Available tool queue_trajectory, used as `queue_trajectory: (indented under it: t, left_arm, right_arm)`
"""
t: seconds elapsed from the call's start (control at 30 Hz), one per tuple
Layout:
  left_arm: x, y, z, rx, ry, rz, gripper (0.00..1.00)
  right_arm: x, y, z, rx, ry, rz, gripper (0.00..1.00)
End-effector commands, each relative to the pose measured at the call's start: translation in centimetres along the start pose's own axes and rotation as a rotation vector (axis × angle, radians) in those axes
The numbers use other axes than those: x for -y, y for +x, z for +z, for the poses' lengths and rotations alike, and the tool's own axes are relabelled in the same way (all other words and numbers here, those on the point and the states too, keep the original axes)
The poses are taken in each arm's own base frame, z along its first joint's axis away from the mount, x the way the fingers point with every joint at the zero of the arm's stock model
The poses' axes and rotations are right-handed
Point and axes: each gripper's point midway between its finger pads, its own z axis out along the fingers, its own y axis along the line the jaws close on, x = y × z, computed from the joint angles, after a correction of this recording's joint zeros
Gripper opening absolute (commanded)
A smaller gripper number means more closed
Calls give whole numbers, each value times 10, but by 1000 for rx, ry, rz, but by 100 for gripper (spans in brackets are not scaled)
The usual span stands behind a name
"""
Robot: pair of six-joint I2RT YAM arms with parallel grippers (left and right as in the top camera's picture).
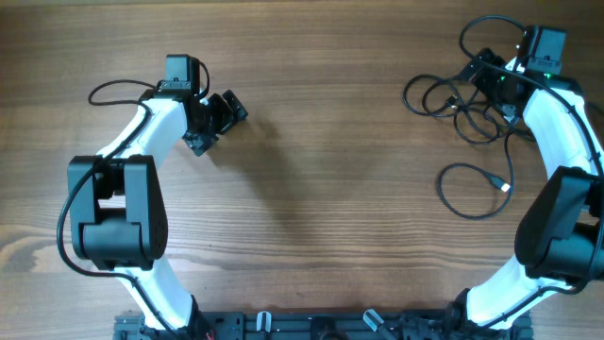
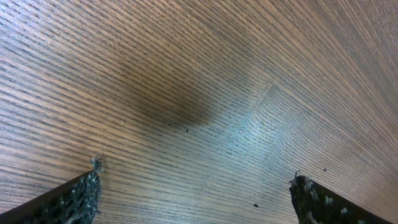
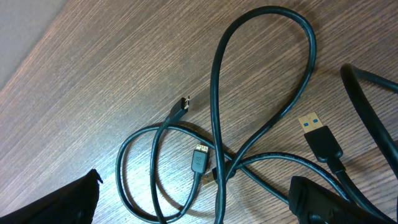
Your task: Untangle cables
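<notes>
The cables lie as a loose black tangle at the table's far right, with one separate loop nearer the front ending in a small plug. My right gripper hovers over the tangle, open. In the right wrist view the crossed loops lie between and beyond its fingers, with a black USB plug and two small plugs showing. My left gripper is at the far left, open and empty over bare wood.
The wooden table spans the view. The arms' own thicker black wires loop beside each arm, one at the left. The arm bases stand at the front edge.
</notes>
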Motion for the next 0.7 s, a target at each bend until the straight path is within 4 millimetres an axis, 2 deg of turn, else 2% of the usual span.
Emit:
queue_trajectory:
  t: [0.0, 0.2, 0.3, 0.4, 0.53, 0.63, 0.67]
  left_arm:
    - [-3, 0, 4, -4, -7, 0, 100]
    - [-3, 0, 4, -4, -7, 0, 100]
    - [-3, 0, 4, -4, -7, 0, 100]
    - [-3, 0, 4, -4, -7, 0, 100]
    - [-3, 0, 4, -4, -7, 0, 100]
    - [-3, 0, 4, -4, -7, 0, 100]
    - [-3, 0, 4, -4, -7, 0, 100]
  right_arm:
    - [-7, -5, -5, 13, -22, 6, 100]
    - [-8, -8, -10, 27, -23, 4, 100]
    - [-17, -18, -30, 70, -49, -2, 100]
    - [-33, -33, -69, 152, -100, -16, 100]
    - [-51, -51, -132, 278, -174, -31, 100]
    - [-63, -60, -192, 392, -242, -45, 100]
    - [-65, -61, -204, 416, -256, -49, 100]
